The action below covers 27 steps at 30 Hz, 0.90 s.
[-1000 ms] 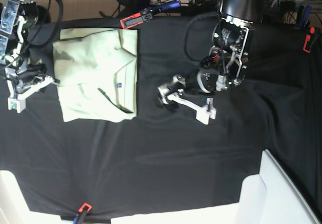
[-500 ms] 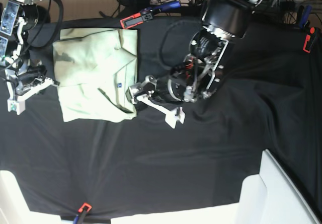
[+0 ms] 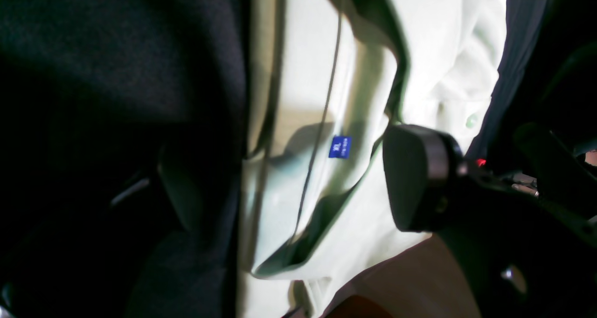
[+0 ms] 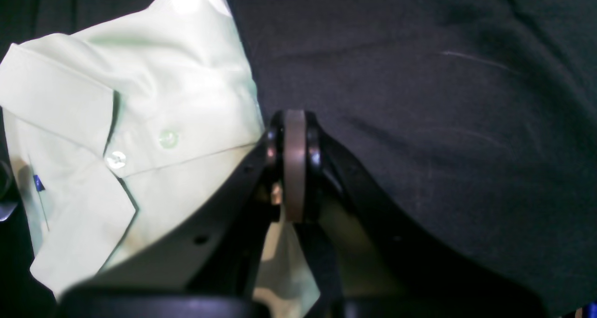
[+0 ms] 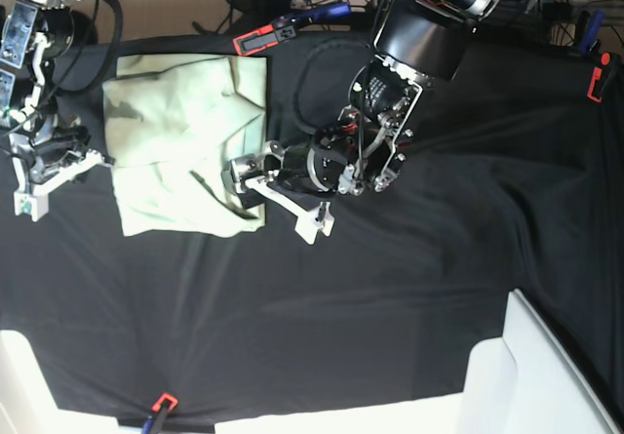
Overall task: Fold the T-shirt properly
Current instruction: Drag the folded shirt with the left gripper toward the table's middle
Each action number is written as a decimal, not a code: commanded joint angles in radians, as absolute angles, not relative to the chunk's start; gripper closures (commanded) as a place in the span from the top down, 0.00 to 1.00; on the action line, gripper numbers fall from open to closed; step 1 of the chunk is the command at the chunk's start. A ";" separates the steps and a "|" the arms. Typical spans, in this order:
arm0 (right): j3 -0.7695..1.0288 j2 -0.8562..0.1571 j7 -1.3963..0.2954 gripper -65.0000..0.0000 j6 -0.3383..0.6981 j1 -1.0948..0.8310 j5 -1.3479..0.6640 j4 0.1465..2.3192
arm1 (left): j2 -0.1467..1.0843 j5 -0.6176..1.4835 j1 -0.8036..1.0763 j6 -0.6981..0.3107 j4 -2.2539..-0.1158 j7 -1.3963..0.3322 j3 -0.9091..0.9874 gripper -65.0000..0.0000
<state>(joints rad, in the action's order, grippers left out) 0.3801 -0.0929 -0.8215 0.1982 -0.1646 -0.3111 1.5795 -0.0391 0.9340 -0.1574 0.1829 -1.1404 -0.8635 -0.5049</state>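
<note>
One collared shirt [image 5: 185,141], pale green, lies folded into a rough rectangle on the black cloth [image 5: 390,297], toward the far left of the table. One blue tag [image 3: 340,147] shows on it; two buttons [image 4: 115,159] sit by the collar. Two arms are in view. Left gripper [image 5: 280,200] hangs at the shirt's right edge, jaws spread wide, nothing between them. Right gripper [image 5: 49,182] sits just beside the shirt's left edge, jaws pressed together, empty. Two red-and-black clamps [image 5: 261,38] hold the cloth's far edge.
</note>
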 commanded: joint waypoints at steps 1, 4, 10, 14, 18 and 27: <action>0.383 -0.102 -0.802 0.00 0.202 -0.156 -0.317 1.595 | -0.050 0.938 -0.165 0.183 -1.148 -0.871 -0.519 0.86; 0.381 -0.101 -0.802 0.00 0.202 -0.156 -0.317 1.595 | -0.051 0.938 -0.176 0.183 -1.148 -0.862 -0.573 0.86; 0.383 -0.101 -0.802 0.00 0.202 -0.157 -0.317 1.595 | -0.062 0.940 -0.176 0.182 -1.133 -0.822 -0.585 0.86; 0.383 -0.101 -0.802 0.00 0.202 -0.157 -0.317 1.595 | -0.084 0.941 -0.200 0.173 -1.061 -0.820 -0.585 0.86; 0.383 -0.101 -0.802 0.00 0.202 -0.157 -0.317 1.595 | -0.094 0.938 -0.214 0.041 -0.989 -0.820 -0.584 0.86; 0.381 -0.099 -0.802 0.00 0.202 -0.157 -0.317 1.595 | -0.111 0.937 -0.248 0.027 -0.921 -0.809 -0.587 0.80</action>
